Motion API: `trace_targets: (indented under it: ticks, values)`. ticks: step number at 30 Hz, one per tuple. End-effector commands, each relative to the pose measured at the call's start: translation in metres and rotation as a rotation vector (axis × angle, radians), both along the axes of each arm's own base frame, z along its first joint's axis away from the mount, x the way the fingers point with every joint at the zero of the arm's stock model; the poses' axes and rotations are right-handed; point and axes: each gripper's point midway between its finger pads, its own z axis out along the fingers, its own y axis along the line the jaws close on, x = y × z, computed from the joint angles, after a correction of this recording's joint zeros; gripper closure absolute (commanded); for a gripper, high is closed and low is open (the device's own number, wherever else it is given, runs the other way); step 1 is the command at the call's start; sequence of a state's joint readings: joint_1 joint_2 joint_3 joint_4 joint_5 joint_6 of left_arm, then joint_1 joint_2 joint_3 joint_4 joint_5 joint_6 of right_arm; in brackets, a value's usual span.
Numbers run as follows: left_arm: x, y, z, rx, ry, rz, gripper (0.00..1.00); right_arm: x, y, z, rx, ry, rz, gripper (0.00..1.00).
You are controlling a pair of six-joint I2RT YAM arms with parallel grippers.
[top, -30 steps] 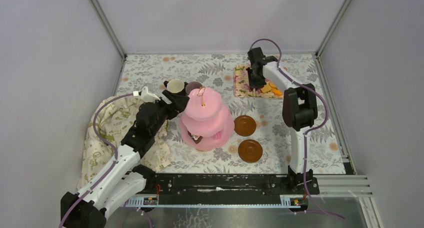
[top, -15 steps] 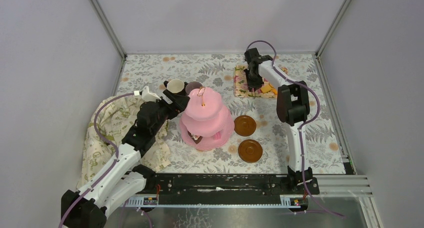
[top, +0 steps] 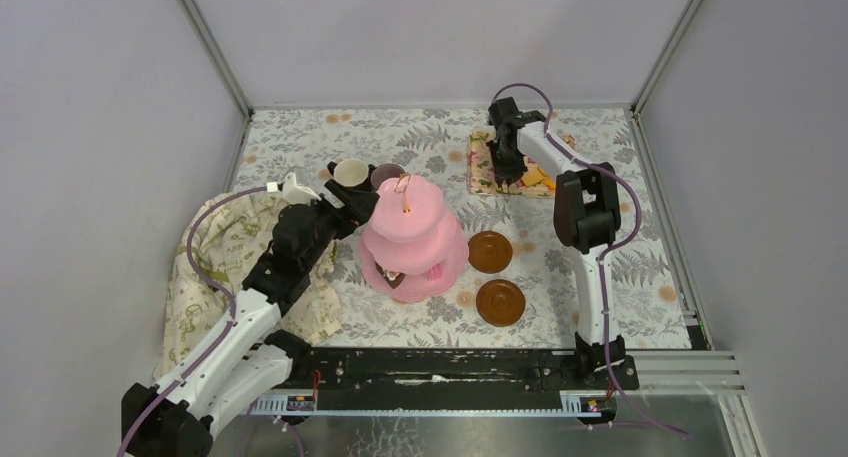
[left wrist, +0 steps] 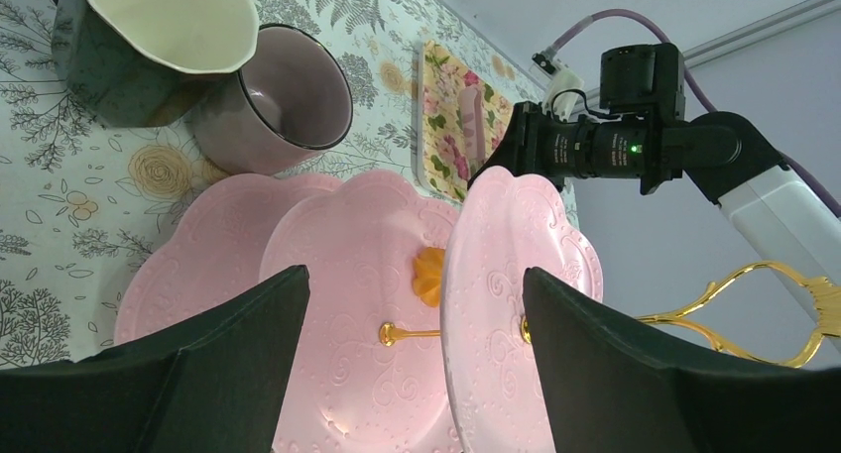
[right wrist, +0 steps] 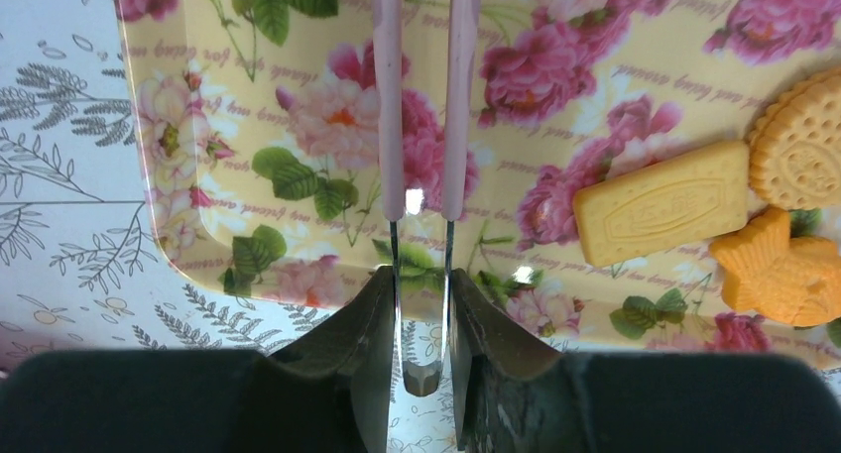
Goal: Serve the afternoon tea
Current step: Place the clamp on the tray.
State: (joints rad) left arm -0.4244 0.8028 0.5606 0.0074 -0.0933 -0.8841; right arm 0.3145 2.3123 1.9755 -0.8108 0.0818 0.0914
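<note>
Pointing to twelve o'clock, pink tongs are being gripped by the right gripper, with orange biscuits being carried by the tray at their three o'clock, and the left gripper being held open.

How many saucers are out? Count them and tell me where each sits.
2. One saucer sits just right of the cake stand; the other lies right beside the first, closer to the near edge. Both are bare; none seems hidden.

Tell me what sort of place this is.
Probably a robot lab test cell staged as a tea table: plain grey walls on metal posts, the left arm and right arm bolted to a rail, a pink cake stand on a fern-print table covering.
</note>
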Motion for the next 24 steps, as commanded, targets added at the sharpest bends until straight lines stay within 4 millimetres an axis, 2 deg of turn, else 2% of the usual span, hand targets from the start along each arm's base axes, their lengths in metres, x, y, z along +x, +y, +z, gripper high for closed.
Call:
trace_targets:
  ticks: [1, 15, 22, 24]
  values:
    - [0.002, 0.002, 0.018, -0.021, -0.052, 0.009, 0.14, -0.006, 0.014, 0.028, 0.046, -0.046, 0.031, 0.82]
    - [0.004, 0.003, 0.016, -0.011, -0.049, 0.013, 0.14, -0.01, 0.008, -0.001, 0.037, -0.095, -0.009, 0.66]
    - [0.005, 0.003, 0.018, -0.004, -0.052, 0.017, 0.14, -0.007, 0.017, -0.01, 0.085, -0.105, -0.013, 0.65]
    - [0.006, 0.004, 0.018, -0.001, -0.052, 0.02, 0.14, -0.005, 0.021, -0.009, 0.106, -0.118, -0.008, 0.59]
